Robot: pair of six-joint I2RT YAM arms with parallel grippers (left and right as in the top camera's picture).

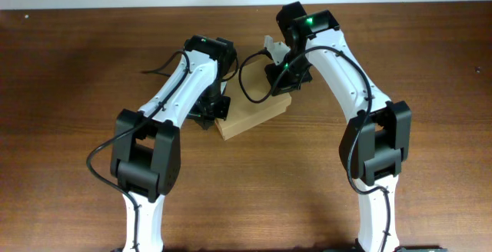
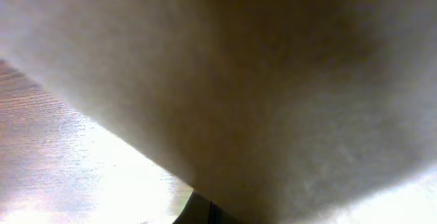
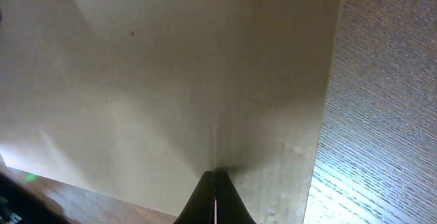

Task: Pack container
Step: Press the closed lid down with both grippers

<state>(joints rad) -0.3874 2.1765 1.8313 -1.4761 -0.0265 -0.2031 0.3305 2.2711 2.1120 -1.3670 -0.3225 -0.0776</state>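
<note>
The overhead view is evenly lit and sharp, with soft shadows on the wooden table (image 1: 69, 75), whereas the left-wrist view is blurred, the container (image 2: 273, 80) dim and out of focus beside strong table glare, and the right-wrist view shows glare at lower right.

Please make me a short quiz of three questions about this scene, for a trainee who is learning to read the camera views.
1. True or false: the container lies on the table, with the left gripper at one end and the right gripper at the other.
2. In the right wrist view, the right gripper's fingertips are: A) wide apart in the air; B) close together against the cardboard; C) closed on a tape roll.
3. What fills most of the left wrist view?

Key: 1 true. 2 B. 3 Blurred tan cardboard, seen from very close.
</note>
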